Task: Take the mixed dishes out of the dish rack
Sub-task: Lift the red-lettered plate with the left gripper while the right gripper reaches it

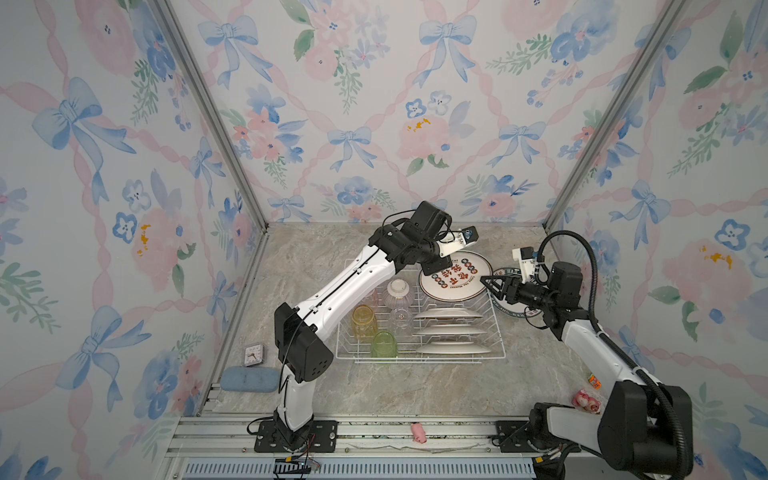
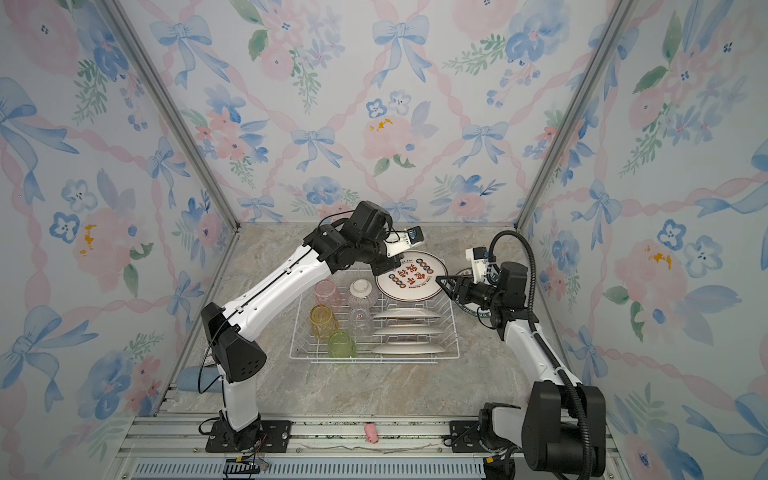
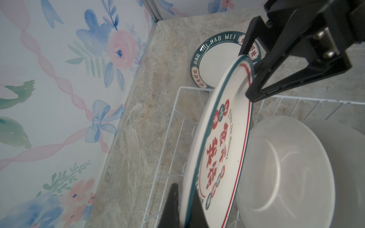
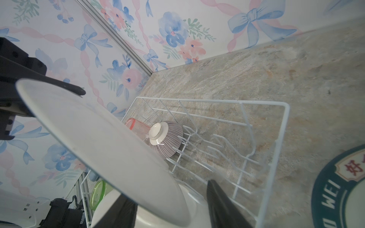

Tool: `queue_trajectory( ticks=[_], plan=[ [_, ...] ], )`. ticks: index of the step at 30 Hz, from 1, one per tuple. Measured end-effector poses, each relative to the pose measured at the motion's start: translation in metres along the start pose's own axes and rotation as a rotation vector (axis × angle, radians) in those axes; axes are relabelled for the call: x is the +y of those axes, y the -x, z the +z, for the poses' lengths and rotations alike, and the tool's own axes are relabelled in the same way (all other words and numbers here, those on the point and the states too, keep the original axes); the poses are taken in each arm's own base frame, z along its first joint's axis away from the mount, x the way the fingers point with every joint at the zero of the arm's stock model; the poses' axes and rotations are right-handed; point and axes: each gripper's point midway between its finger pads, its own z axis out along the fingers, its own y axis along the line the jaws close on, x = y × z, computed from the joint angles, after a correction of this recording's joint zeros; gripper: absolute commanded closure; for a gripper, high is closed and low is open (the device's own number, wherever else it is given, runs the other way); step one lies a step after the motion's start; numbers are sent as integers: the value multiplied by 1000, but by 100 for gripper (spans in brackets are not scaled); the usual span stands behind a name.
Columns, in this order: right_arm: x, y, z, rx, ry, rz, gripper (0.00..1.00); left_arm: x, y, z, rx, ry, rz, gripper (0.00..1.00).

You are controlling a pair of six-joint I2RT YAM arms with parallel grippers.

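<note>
My left gripper (image 1: 434, 271) (image 3: 184, 199) is shut on the rim of a white plate (image 1: 455, 276) (image 2: 411, 276) (image 3: 223, 148) with red characters, held tilted over the far right corner of the dish rack (image 1: 496, 332) (image 2: 456, 332). On the plate's opposite rim my right gripper (image 1: 488, 283) (image 3: 249, 75) (image 4: 167, 191) stands open, one finger on each side. Three plates (image 1: 449, 330) stand upright in the rack. Beside them are an upturned striped bowl (image 1: 398, 291) (image 4: 167, 138) and the yellow (image 1: 364, 320), green (image 1: 383, 344), clear (image 1: 401, 320) and pink (image 2: 327, 293) tumblers.
A green-rimmed plate (image 3: 213, 59) (image 4: 335, 187) lies flat on the counter just right of the rack, under my right gripper. A small clock (image 1: 253, 354) and a blue pad (image 1: 248, 379) sit at the front left. Pink toys (image 1: 586, 401) lie at the front right.
</note>
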Motion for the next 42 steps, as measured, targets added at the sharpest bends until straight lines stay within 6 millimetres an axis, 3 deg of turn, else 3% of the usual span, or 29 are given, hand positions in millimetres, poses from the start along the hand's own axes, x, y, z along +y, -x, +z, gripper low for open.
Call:
queue_trajectory(
  ticks=[4, 7, 15, 19, 34, 36, 39, 42],
  plan=[
    [4, 2, 7, -5, 35, -4, 44, 6, 5, -5, -34, -11, -21, 100],
    [7, 4, 13, -9, 59, -7, 51, 8, 8, -8, -58, -29, -35, 100],
    [18, 14, 19, -41, 131, -11, 81, 15, 15, -15, -105, -46, -71, 100],
    [31, 13, 18, -34, 190, -77, 100, 31, 17, -19, -133, -15, -102, 100],
    [39, 12, 9, -24, 149, -89, 100, 33, 18, -20, -151, -30, -131, 100],
    [39, 13, 8, -19, 138, -88, 100, 33, 18, -20, -150, -29, -131, 92],
    [41, 13, 6, -7, 127, -78, 100, 34, 17, -20, -144, -18, -133, 72],
    [34, 15, 5, -5, 80, -42, 100, 36, 16, -19, -134, -6, -133, 68]
  ],
)
